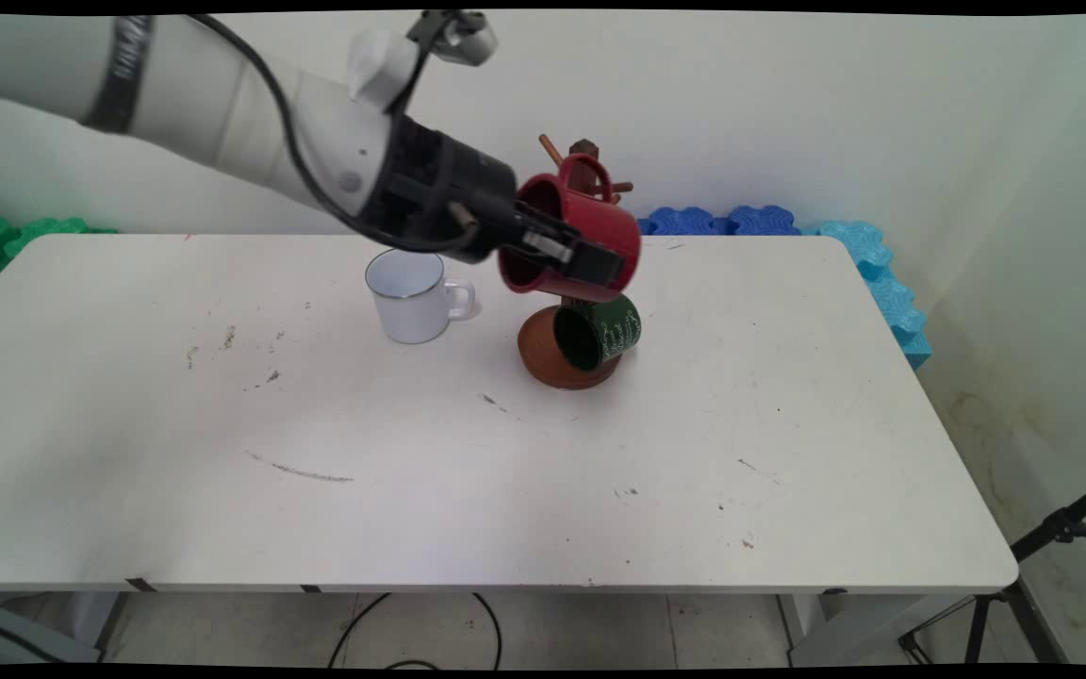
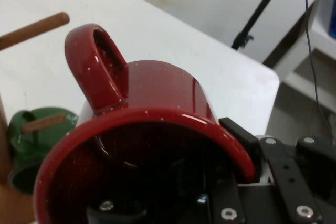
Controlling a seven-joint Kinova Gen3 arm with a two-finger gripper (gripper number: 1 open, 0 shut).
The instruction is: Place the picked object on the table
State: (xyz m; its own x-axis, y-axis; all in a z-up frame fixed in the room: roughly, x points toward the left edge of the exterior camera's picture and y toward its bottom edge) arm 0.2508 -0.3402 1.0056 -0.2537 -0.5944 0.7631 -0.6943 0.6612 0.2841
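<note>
Main view: a red mug (image 1: 581,236) is held tipped on its side in the air by the black gripper (image 1: 557,250), above the middle of the far half of a white table (image 1: 505,471). The mug's rim is clamped between the fingers, one inside the cup and one outside its wall. The handle is turned upward, close to the top pegs of a brown wooden mug stand (image 1: 567,354) just behind and below it. A green mug (image 1: 600,332) is hung on a low peg of that stand, right under the red one. A white mug (image 1: 409,297) is stood upright on the table to the left of the stand, handle to the right. In the hand view the red mug's (image 2: 147,145) open mouth is seen filling the lower frame, with the green mug (image 2: 31,129) at the left
</note>
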